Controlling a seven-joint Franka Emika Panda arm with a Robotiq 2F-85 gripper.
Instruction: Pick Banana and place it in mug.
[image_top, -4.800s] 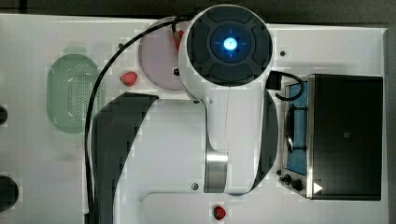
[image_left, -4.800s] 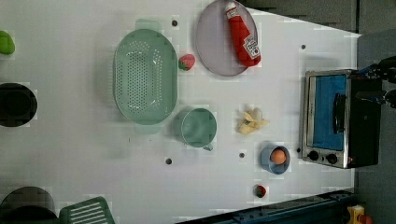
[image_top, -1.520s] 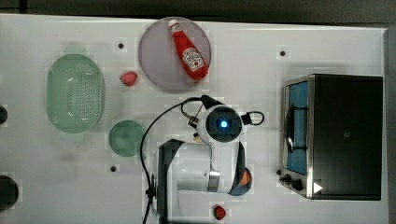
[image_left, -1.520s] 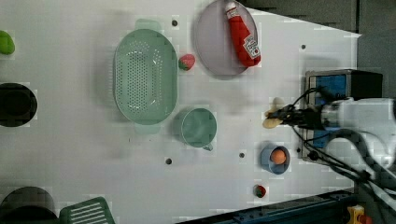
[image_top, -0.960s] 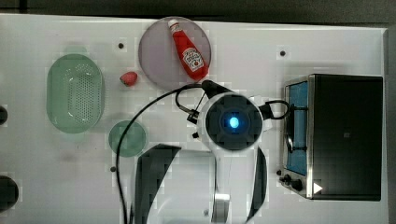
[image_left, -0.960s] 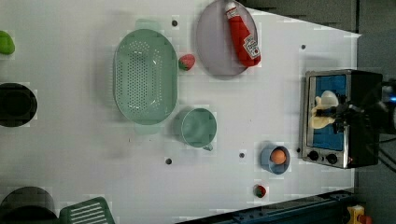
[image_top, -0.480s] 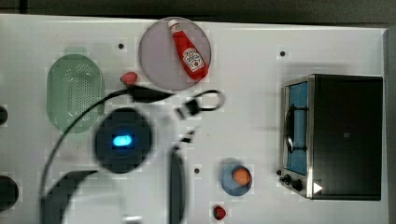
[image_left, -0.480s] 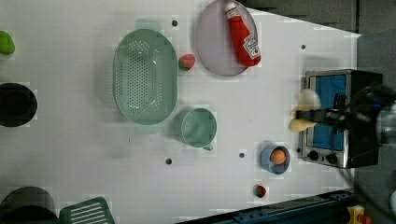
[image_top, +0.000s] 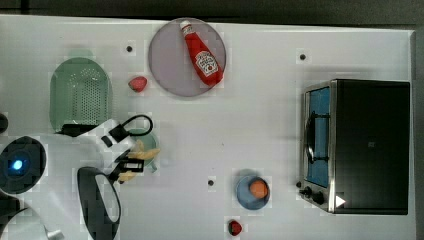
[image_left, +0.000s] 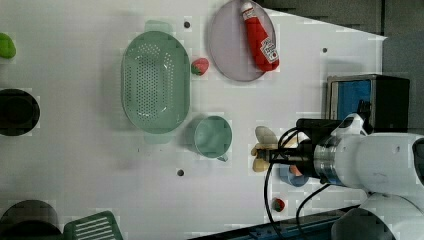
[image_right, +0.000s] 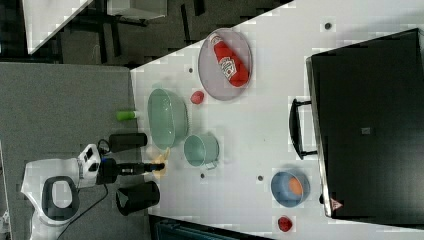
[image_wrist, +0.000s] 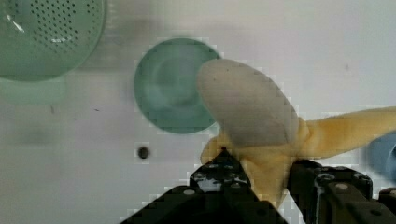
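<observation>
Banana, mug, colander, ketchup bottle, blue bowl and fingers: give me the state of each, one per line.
Banana: peeled, held off the table.
Mug: upright, empty.
Colander: upright, empty.
Ketchup bottle: lying on the plate.
Blue bowl: holds an orange ball.
Fingers: closed on the banana.

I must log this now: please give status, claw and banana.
Claw shut on banana. Banana held above table beside mug, not in it. Nothing blocking the mug.

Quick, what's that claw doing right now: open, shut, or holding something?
Claw: closed on the banana, holding it up near the green mug.
</observation>
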